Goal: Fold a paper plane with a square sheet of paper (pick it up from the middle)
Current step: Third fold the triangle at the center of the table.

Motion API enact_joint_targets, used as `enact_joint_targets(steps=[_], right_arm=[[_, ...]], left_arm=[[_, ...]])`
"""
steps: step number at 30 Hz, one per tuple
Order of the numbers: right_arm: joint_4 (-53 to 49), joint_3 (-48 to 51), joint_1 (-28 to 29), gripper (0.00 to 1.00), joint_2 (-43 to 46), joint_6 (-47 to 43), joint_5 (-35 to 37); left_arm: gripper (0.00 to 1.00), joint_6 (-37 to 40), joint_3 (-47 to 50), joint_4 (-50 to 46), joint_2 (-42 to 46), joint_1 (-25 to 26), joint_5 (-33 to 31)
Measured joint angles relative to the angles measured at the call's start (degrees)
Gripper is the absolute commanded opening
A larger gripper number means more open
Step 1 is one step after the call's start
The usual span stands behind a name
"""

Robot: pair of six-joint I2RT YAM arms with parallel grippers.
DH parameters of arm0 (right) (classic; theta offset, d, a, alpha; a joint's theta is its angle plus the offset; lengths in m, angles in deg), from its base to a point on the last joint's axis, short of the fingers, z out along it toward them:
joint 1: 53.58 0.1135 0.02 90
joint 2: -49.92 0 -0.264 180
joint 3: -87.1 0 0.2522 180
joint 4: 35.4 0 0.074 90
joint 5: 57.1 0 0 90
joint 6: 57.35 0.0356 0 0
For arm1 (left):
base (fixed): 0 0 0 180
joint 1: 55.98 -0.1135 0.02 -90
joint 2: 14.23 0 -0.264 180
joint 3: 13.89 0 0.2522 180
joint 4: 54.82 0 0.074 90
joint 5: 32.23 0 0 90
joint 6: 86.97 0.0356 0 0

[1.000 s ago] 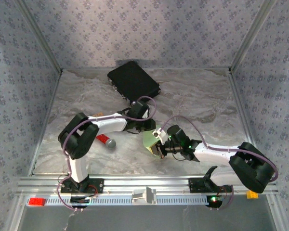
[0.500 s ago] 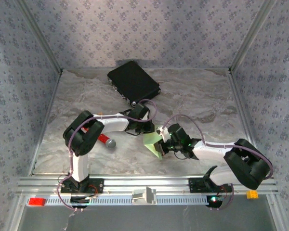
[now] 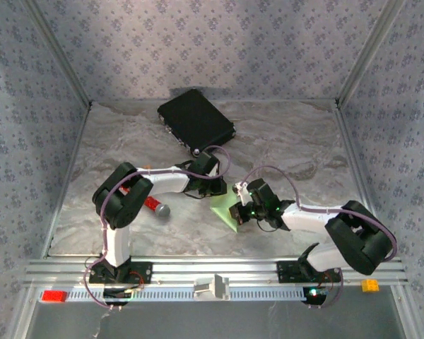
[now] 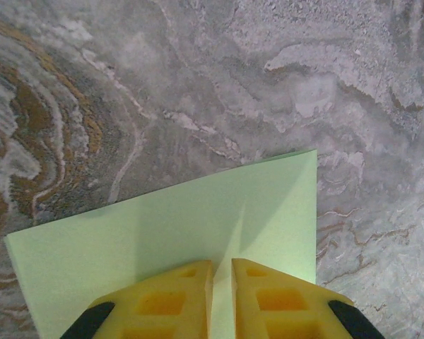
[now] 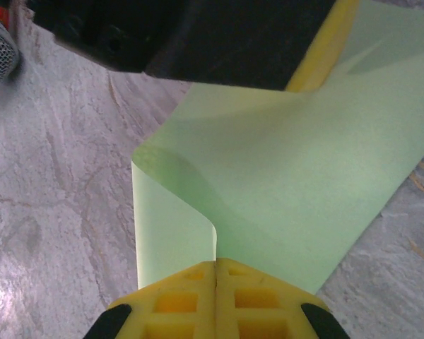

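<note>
Top external: over the last second the right gripper (image 3: 239,213) was driven toward 2 o'clock and the lifted flap of the square sheet of paper (image 3: 225,211), mid-table, was brought lower, so the fold is judged nearly closed; marbled table (image 3: 290,148), patterned walls (image 3: 198,42), black case (image 3: 196,119) at 12 o'clock
Left wrist: left gripper (image 4: 222,272) is closed to a slit on the sheet's flat part
Right wrist: curled edge is pinched by clenched fingers (image 5: 177,300)
</note>
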Motion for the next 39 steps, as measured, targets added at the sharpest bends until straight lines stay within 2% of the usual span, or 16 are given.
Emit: enact_joint_targets(steps=[39], right_arm=[[-4.0,-1.7,-0.6,0.00,-1.0,0.7,1.7]], left_arm=[[0.15,-0.2,0.1,0.1,0.0,0.0,0.0]])
